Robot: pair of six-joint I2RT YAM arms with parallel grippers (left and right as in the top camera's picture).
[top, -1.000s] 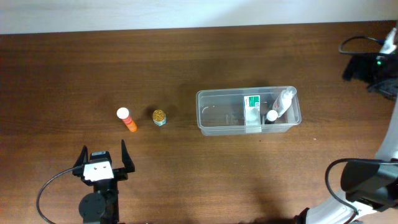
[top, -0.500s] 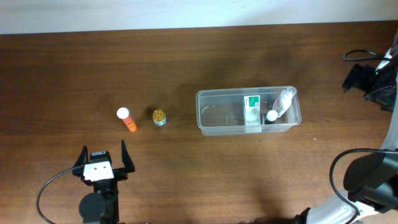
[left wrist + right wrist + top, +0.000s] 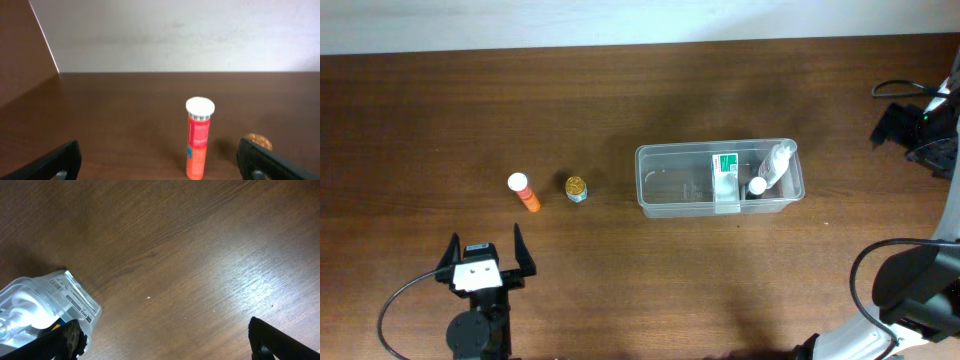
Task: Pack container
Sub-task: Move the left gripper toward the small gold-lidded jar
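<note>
The clear plastic container stands right of the table's middle. In it are a white-and-green box and a white bottle. An orange tube with a white cap and a small gold-lidded jar lie on the table to its left. My left gripper is open and empty, nearer the front edge than the tube. The left wrist view shows the tube and jar ahead of the open jaws. My right gripper is open and empty, with the container's corner at its left.
The right arm and its cables sit at the far right edge of the table. A pale wall runs along the back. Bare brown wood lies between the tube and the left gripper.
The right arm shifted slightly at the right edge a second ago and has been still since. The left arm and the objects have not moved.
</note>
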